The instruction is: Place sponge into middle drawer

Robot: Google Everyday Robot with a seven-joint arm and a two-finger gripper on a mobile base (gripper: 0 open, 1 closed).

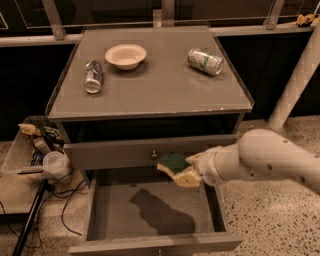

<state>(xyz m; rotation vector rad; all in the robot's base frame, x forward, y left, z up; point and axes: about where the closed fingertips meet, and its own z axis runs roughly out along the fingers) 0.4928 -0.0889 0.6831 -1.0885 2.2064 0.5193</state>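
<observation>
Jaws clamped on the sponge; gripper hangs above the open middle drawer, near its back right. Carrying step in hand. Next move, by judgement: lower into the drawer cavity, then release

A grey table stands on speckled terrazzo floor before dark windows with a pale railing.
</observation>
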